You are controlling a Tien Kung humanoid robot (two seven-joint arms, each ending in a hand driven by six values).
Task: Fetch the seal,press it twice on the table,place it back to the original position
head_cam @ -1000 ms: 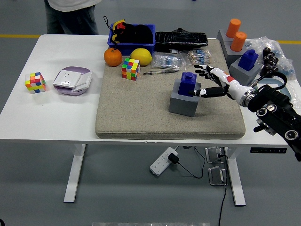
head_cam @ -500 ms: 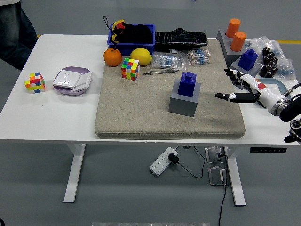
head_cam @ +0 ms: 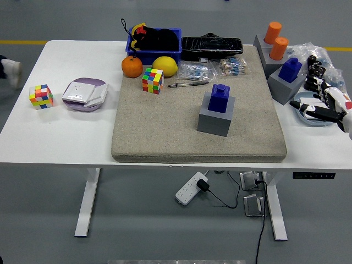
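- Right hand of mine sits at the table's far right edge, fingers spread loose and gripping nothing — thumb stretched out toward the mat.
- It hovers over a pale round dish on the white table, well apart from the seal.
- My left hand is out of view.
- On the beige mat, the blue seal stands upright in its grey block holder, right of the mat's middle — nothing touches it.
- A second blue seal in a grey holder stands just off the mat's right edge, near my fingers.
- Behind that, two orange cylinders stand in another grey block.
- Toward the mat's far edge: an orange, a lemon, a colour cube, two pens and some small packets.
- A blue bin with dark items and a black bag lie at the far side.
- Left of the mat rest a white-and-lilac device and another colour cube.
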